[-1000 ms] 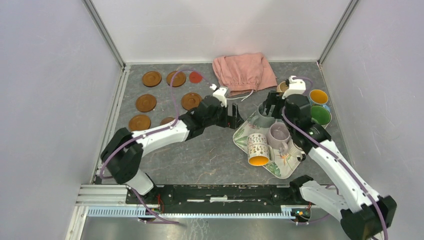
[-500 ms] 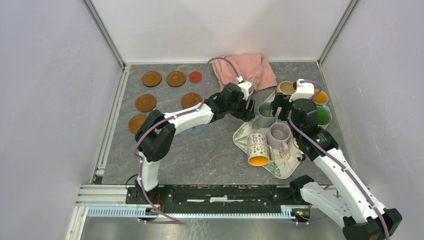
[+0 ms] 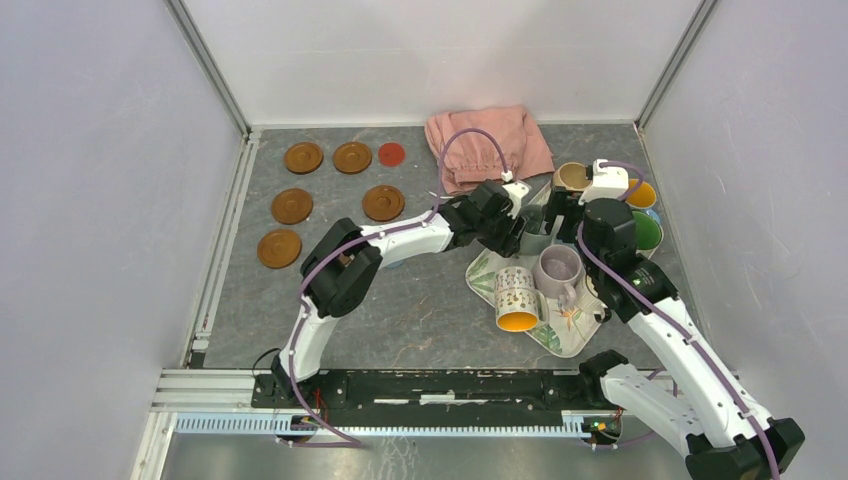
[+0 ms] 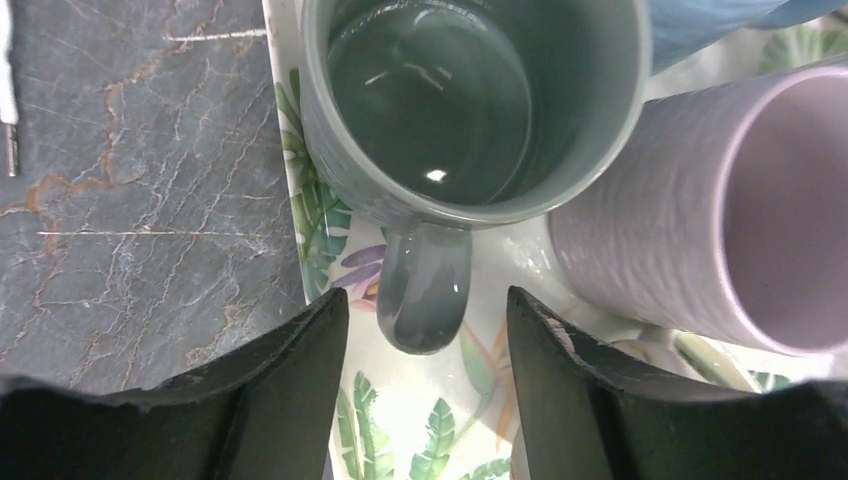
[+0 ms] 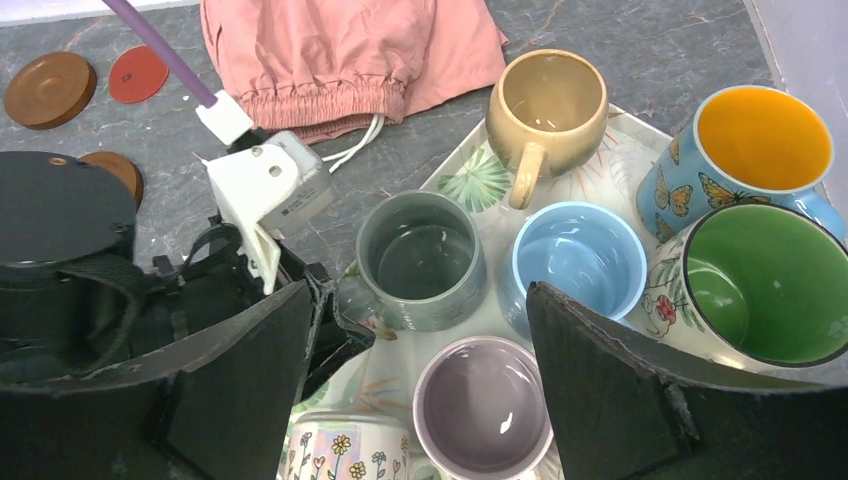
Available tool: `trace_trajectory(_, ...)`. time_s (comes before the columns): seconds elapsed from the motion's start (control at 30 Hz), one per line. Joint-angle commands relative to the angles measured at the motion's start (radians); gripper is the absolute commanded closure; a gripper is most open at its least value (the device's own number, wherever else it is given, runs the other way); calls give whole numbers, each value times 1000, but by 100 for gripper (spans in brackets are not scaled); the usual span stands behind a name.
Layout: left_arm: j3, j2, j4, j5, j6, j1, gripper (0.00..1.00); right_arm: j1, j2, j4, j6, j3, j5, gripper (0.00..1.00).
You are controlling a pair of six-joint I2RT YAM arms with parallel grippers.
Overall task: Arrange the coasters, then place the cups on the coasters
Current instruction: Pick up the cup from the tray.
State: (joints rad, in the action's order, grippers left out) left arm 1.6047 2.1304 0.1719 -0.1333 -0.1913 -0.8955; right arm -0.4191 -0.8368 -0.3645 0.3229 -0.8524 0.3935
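both apart: left fingers [image 4: 300,385] straddle handle [image 4: 425,285] of grey-green mug [image 4: 440,100], right fingers [image 5: 610,390] hover over tray [image 5: 478,180]. next: clamp, lift to coaster [image 3: 383,202].

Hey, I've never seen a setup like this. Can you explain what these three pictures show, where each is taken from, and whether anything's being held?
These are two robot arms bolted at a table's near edge. One picture looks down from a fixed camera; the others come from a camera on each wrist. On the table lie brown coasters, a red coaster, a pink cloth and a leafy tray of mugs. The left tool straddles the handle of the grey-green mug without touching it. The right tool hangs open above the mugs. Nothing is held.
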Motion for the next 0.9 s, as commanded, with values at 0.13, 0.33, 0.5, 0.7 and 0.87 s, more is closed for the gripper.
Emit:
trace_trajectory(0.13, 84, 67, 3, 34, 105, -12, 39, -4, 37, -6, -25, -2, 14, 13)
trace_trajectory(0.33, 119, 107, 14, 58, 131, -17, 48, -4, 45, -13, -27, 3, 6, 13)
trace_trajectory(0.5, 123, 107, 10, 78, 149, -17, 62, -3, 47, -19, -29, 0, 1, 13)
trace_trajectory(0.7, 127, 87, -9, 130, 180, -17, 86, -4, 47, -24, -33, 0, 0, 12)
trace_trajectory(0.87, 123, 55, -44, 176, 212, -17, 98, -4, 48, -24, -36, -4, 1, 12)
